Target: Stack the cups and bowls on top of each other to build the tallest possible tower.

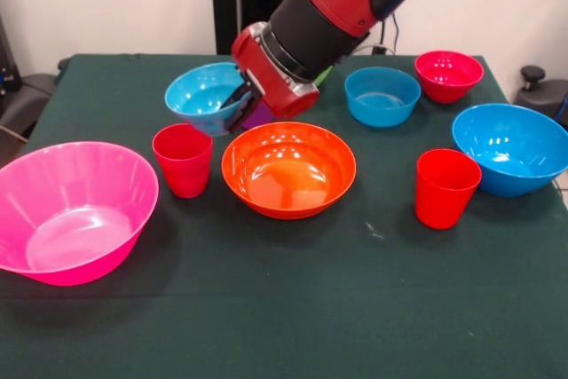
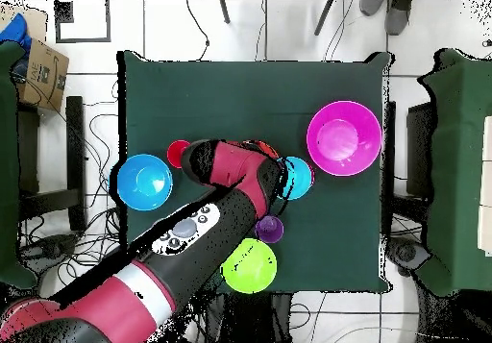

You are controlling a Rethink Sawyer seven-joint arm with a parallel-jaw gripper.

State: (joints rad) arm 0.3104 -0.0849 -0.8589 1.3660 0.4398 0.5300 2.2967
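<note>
My gripper point(image 1: 238, 106) is shut on the rim of a small blue bowl point(image 1: 204, 95), which hangs tilted above the table behind a red cup point(image 1: 184, 160). The orange bowl point(image 1: 288, 169) sits just in front of the gripper. A bit of the purple cup point(image 1: 259, 116) shows behind the wrist. From above, the gripper point(image 2: 283, 179) meets the small blue bowl point(image 2: 298, 177), and the purple cup point(image 2: 269, 229) stands by the arm. A second small blue bowl point(image 1: 382, 95), a small red-magenta bowl point(image 1: 448, 75) and another red cup point(image 1: 445, 187) stand apart to the right. No tower shows.
The large pink bowl point(image 1: 75, 210) fills the near left, and the large blue bowl point(image 1: 515, 148) sits at the right edge. The lime green bowl point(image 2: 249, 265) lies near the table's edge by the arm. Chairs and cables surround the table.
</note>
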